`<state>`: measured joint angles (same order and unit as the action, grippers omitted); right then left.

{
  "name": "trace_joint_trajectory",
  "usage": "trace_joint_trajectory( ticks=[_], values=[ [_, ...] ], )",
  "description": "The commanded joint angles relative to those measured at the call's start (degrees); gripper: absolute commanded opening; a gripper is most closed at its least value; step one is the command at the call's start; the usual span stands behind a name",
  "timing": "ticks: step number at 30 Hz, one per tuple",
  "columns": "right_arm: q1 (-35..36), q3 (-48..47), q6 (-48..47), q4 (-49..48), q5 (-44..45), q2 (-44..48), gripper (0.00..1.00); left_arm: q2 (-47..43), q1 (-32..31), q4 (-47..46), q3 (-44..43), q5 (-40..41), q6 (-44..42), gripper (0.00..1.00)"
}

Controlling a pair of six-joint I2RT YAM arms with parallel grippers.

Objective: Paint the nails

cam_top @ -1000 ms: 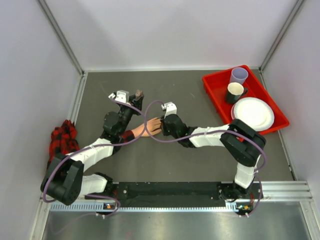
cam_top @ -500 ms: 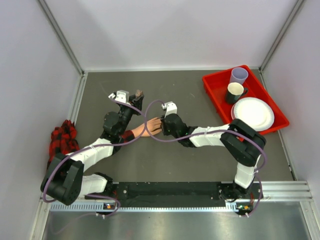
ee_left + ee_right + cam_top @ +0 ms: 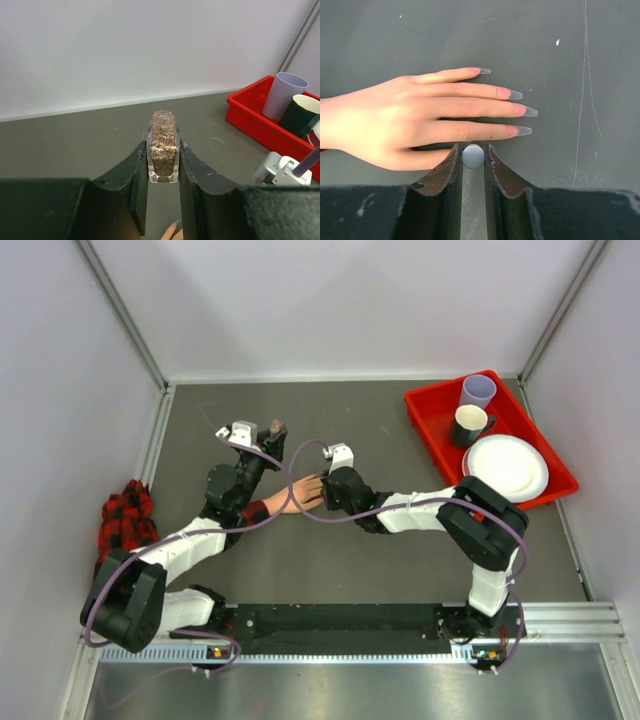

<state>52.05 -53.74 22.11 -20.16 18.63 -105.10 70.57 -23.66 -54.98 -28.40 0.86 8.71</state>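
The peach mannequin hand (image 3: 410, 120) lies flat on the grey table, fingers pointing right, with long clear-tipped nails (image 3: 519, 109) that are pink at the base. Its red-and-black plaid sleeve (image 3: 128, 515) trails to the left. My right gripper (image 3: 473, 151) is shut on a round grey brush cap (image 3: 473, 156), seen end-on, just beside the thumb. The brush is hidden under the cap. My left gripper (image 3: 163, 160) is shut on a small uncapped bottle of copper glitter polish (image 3: 163, 147), held upright beyond the hand. One fingertip (image 3: 172, 230) shows below it.
A red tray (image 3: 428, 408) at the back right holds a lilac cup (image 3: 478, 391), a dark mug (image 3: 468, 425) and a white plate (image 3: 507, 466). White walls close the table on three sides. The arms' cables loop over the hand.
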Motion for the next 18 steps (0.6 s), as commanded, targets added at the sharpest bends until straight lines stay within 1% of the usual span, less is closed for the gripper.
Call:
trace_joint_trajectory(
  ticks=[1,11,18],
  values=[
    [-0.37,-1.99,-0.40,-1.98,0.79,0.16,0.00,-2.19,0.28,-2.68,0.19,-0.60,0.17,0.00],
    [-0.37,-1.46,-0.66,-1.81,1.41,1.30,0.00,-2.10,0.37,-2.68,0.19,-0.60,0.25,0.00],
    [-0.11,0.99,-0.49,-1.72,1.41,4.63,0.00,-1.92,0.37,-2.68,0.10,-0.60,0.25,0.00]
  ],
)
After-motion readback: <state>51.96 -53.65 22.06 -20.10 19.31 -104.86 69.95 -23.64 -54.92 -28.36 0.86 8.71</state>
